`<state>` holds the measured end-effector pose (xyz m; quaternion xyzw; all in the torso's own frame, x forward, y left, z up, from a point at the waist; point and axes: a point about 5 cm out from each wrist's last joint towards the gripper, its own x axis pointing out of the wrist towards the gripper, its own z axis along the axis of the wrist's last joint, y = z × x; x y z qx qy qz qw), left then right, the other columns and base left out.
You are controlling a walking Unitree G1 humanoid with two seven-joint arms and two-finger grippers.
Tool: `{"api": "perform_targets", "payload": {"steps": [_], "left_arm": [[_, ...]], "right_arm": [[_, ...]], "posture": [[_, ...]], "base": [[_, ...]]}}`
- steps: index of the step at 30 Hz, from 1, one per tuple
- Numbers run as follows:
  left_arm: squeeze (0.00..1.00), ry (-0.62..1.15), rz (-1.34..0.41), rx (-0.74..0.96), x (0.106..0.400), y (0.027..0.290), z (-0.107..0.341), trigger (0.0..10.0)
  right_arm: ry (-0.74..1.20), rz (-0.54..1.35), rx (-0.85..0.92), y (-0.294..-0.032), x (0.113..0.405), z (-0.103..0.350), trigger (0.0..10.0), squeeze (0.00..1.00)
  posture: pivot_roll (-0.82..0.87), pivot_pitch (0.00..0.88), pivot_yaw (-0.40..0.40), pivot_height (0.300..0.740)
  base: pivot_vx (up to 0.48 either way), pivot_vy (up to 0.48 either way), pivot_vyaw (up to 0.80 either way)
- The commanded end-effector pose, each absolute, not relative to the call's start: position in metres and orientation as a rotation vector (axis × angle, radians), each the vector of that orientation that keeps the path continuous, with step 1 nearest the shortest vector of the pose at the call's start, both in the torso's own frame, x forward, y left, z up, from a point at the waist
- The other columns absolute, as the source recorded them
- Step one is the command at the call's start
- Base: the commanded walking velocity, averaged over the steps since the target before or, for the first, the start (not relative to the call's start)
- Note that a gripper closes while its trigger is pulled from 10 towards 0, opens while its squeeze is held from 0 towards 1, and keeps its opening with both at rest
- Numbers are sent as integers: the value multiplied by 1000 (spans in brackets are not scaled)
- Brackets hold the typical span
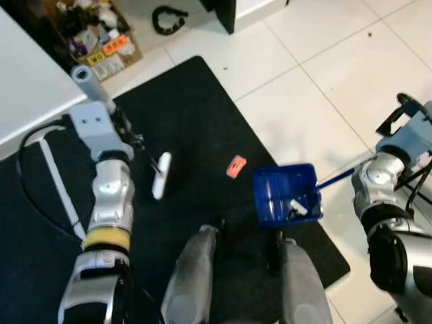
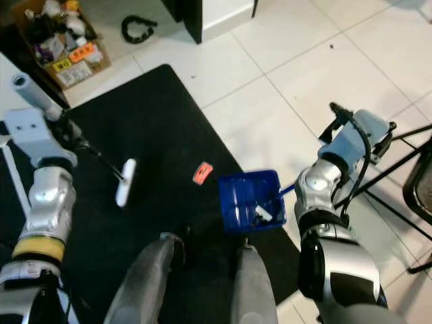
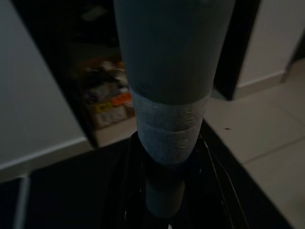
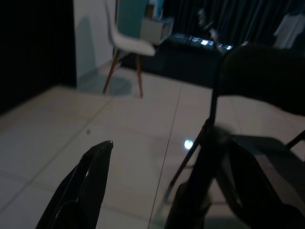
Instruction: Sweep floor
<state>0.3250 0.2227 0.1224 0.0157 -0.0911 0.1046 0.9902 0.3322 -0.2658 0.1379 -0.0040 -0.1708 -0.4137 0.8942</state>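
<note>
- The left pincer (image 1: 120, 128) is clamped on the grey handle (image 3: 167, 95) of a small broom. In the left wrist view the handle fills the space between the fingers, so the hold looks firm.
- The white broom head (image 1: 161, 174) rests on the black mat (image 1: 196, 121), at the end of a thin dark rod that goes down from the left hand. It is held low and slanted, which suits pushing dirt sideways.
- An orange scrap (image 1: 235, 166) lies on the mat between the broom head and the blue dustpan (image 1: 285, 194). It is near the pan but not touching it.
- The dustpan sits at the right edge of the mat with its open mouth toward the scrap, and some white bits are already inside it.
- Its blue stick (image 1: 335, 179) goes toward the right arm, but the right pincer (image 4: 162, 186) does not hold it. Its fingers are apart, not together on the stick.
- A cardboard box (image 1: 94, 37) of small things stands beyond the mat.
- Next, I think, the broom must push the scrap into the pan.
</note>
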Motion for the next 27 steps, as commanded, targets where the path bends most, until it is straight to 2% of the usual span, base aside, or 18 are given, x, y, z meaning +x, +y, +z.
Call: {"api": "perform_targets", "payload": {"steps": [1,4,7,9,12,15,17,19,22,24,26,27], "left_arm": [[0,-180,209,19,319,221,114,10000],[0,-183,212,8,318,221,114,10000],[0,-240,223,-52,318,223,121,10000],[0,-258,250,-64,322,229,127,10000],[0,-258,257,-63,322,231,127,10000],[0,-191,291,-22,326,238,121,10000],[0,-149,344,46,329,246,116,10000],[0,-106,391,81,330,250,112,10000],[0,-92,399,86,330,251,111,10000],[0,-87,396,127,328,250,107,10000],[0,-87,396,127,328,250,107,10000],[0,-82,388,152,327,250,104,10000]], "right_arm": [[-395,-886,10,-273,325,139,10000,0],[-432,-879,34,-272,327,146,10000,0],[-549,-800,104,-264,339,178,10000,0],[-555,-678,122,-257,353,202,10000,0],[-550,-649,123,-256,356,206,10000,0],[-500,-536,146,-249,367,213,10000,0],[-372,-283,148,-224,381,202,10000,0],[-208,-119,116,-205,382,168,10000,0],[-170,-92,104,-201,381,159,10000,0],[-10,2,104,-193,372,124,10000,0],[-10,2,104,-193,372,124,10000,0],[66,51,93,-189,366,107,10000,0]], "posture": [[-51,170,24,740],[-57,162,23,740],[-71,114,13,740],[-75,97,9,740],[-75,97,9,740],[-85,66,4,740],[-95,22,-2,740],[-83,0,-14,740],[-83,0,-14,740],[-61,0,-22,740],[-61,0,-22,740],[-43,0,-19,740]], "base": [[0,0,0],[0,0,0],[0,0,0],[0,0,0],[0,0,0],[0,0,0],[0,0,0],[0,0,0],[0,0,0],[0,0,0],[0,0,0],[0,0,0]]}}
